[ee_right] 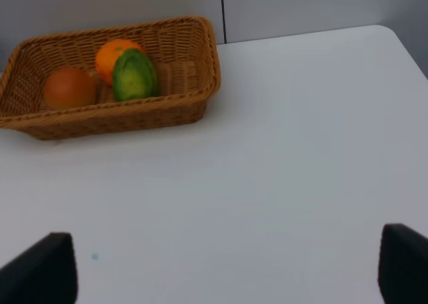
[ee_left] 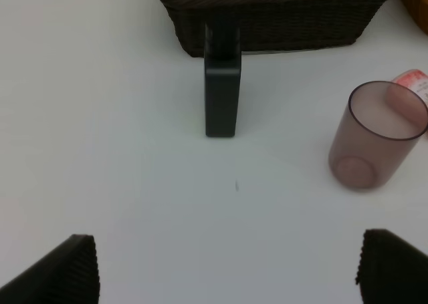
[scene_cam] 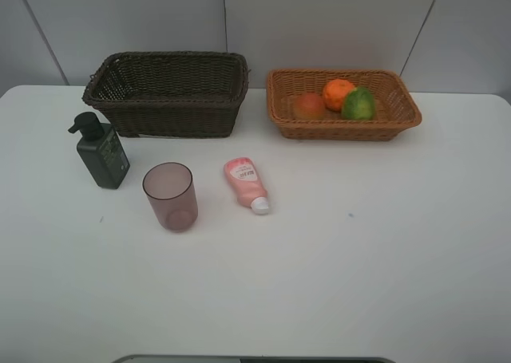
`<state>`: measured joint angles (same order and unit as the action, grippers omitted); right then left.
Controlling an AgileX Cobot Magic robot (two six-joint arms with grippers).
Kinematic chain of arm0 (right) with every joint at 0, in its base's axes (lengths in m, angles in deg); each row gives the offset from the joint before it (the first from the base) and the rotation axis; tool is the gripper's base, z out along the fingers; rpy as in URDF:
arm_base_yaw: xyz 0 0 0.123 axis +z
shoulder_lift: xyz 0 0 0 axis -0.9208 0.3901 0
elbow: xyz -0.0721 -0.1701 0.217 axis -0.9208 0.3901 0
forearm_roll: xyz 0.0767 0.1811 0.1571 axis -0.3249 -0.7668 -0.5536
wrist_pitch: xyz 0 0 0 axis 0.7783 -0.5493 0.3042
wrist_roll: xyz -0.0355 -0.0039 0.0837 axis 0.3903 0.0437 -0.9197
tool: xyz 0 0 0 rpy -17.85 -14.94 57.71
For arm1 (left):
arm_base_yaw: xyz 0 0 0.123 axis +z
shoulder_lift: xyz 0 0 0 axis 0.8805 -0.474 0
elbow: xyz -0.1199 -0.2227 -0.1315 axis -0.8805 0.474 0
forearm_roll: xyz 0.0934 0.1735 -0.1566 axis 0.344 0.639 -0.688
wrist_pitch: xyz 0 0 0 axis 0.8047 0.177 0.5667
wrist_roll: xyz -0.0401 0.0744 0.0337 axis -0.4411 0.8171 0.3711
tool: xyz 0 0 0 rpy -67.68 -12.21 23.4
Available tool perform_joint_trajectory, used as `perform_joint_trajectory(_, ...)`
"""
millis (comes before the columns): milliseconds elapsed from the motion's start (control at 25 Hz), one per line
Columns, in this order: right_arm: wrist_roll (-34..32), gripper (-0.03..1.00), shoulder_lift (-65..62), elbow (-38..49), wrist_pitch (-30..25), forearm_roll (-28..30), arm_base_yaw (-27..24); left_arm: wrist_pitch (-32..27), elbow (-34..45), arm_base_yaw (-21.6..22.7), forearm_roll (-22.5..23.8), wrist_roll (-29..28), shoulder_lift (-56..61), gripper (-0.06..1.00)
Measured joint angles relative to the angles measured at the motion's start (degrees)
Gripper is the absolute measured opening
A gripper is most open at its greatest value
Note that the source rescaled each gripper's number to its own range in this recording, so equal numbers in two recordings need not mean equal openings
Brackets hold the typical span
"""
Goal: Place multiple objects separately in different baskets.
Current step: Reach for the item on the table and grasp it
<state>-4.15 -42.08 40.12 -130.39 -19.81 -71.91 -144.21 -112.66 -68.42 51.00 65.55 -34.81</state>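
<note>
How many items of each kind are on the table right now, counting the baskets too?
Fruit: 3 (orange, peach-like fruit, green fruit), all in the tan basket.
Bathroom items: 3 (pump bottle, cup, tube), all on the table.
Baskets: 2 (dark brown basket, tan basket).
Total: 8.

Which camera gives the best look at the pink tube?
The exterior high view: the pink tube lies whole on the table, white cap included, nothing covering it. The left wrist view catches only a corner of it, behind the mauve cup at the picture's edge. The right wrist view misses it entirely.
</note>
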Motion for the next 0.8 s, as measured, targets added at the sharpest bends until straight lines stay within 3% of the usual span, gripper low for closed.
perform_joint_trajectory(800,0.0,1.0,-0.1,0.0,0.0,0.1,0.0,0.0,0.0,0.0,0.0,0.0,0.0,0.99)
